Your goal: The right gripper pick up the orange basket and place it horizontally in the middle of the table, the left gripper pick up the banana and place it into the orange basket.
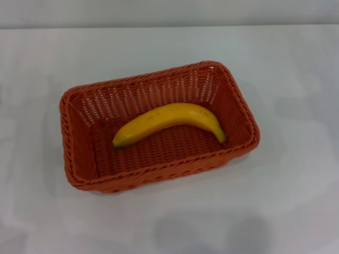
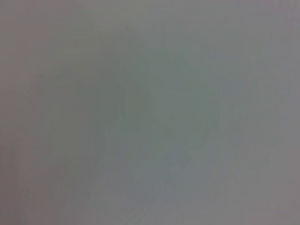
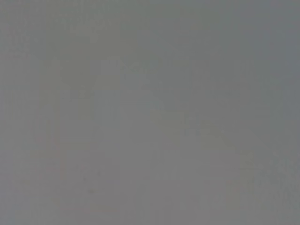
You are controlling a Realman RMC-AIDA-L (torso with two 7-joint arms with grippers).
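Note:
The orange basket [image 1: 159, 174] lies with its long side across the middle of the white table [image 1: 296, 201], slightly turned. Inside it, on the woven floor, rests the yellow banana [image 1: 169, 120], curved, one end toward the basket's right wall. Neither the left gripper nor the right gripper shows in the head view. Both wrist views hold only a flat grey surface with no fingers and no objects.
The table's far edge runs along the top of the head view against a pale wall [image 1: 169, 11]. Faint shadows lie on the table near the front edge.

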